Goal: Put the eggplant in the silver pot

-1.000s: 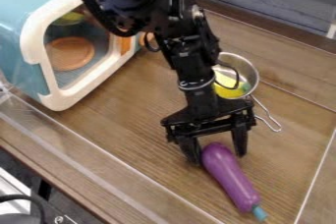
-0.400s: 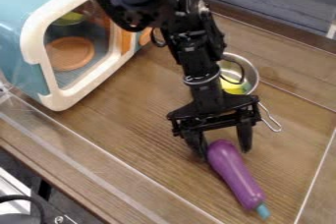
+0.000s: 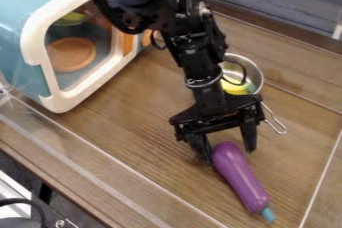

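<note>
The purple eggplant [image 3: 239, 175] lies on the wooden table at the lower right, its teal stem cap [image 3: 266, 213] pointing toward the front edge. My gripper [image 3: 218, 139] hangs open, pointing down, with its fingers straddling the eggplant's blunt upper end; nothing is gripped. Whether the fingers touch the eggplant I cannot tell. The silver pot [image 3: 253, 73] stands just behind the gripper, partly hidden by the arm, with a yellow toy food [image 3: 237, 87] inside and its wire handle [image 3: 274, 125] sticking out toward the right.
A teal and cream toy microwave [image 3: 54, 47] stands at the left with its door open and an orange dish [image 3: 70, 55] inside. A clear plastic wall [image 3: 80, 162] runs along the table's front and right edges.
The gripper has shifted slightly to the right and now sits over the eggplant's upper end. The eggplant has also shifted slightly to the right; the pot has not moved.
</note>
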Controlling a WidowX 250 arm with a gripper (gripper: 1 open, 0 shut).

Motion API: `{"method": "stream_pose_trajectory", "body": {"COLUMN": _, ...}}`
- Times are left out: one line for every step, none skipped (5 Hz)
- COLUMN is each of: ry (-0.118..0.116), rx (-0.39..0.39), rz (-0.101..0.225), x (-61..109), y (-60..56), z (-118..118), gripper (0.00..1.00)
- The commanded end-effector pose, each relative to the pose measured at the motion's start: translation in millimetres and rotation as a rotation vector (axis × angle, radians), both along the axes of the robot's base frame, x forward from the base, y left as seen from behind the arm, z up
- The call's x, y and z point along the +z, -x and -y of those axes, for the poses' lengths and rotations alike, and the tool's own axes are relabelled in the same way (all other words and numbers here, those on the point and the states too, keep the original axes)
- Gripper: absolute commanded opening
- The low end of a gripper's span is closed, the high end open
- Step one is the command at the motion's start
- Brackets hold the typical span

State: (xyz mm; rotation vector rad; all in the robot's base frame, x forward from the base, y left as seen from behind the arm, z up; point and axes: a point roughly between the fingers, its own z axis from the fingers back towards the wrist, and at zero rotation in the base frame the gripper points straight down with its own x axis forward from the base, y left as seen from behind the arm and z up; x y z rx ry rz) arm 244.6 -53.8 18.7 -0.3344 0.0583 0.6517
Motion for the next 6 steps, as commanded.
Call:
{"method": "stream_pose_trajectory", "body": {"ry": -0.005, "rx": 0.049, "rz": -0.003, "x": -0.8, "y": 2.3, "z": -7.3, "gripper": 1.00}}
{"method": "stream_pose_trajectory", "body": {"ry": -0.007, "rx": -0.018, "rz": -0.003, "x": -0.4, "y": 0.5, "z": -15.7, "gripper": 1.00}}
{"method": "stream_pose_trajectory", "body": {"ry": -0.008, "rx": -0.086, "rz": -0.004, "x": -0.4, "y": -1.5, "z": -23.6, "gripper": 1.00}}
{"method": "stream_pose_trajectory", "body": {"ry": -0.011, "rx": -0.153, "rz": -0.006, "x": -0.4, "y": -2.1, "z": -21.7, "gripper": 1.00}}
{"method": "stream_pose_trajectory", "body": {"ry": -0.013, "rx": -0.152, "rz": -0.009, "x": 6.3, "y": 0.9, "z": -9.8, "gripper": 1.00}}
{"method": "stream_pose_trajectory", "body": {"ry": -0.015, "rx": -0.154, "rz": -0.010, "x": 12.2, "y": 3.5, "z": 1.5, "gripper": 1.00}}
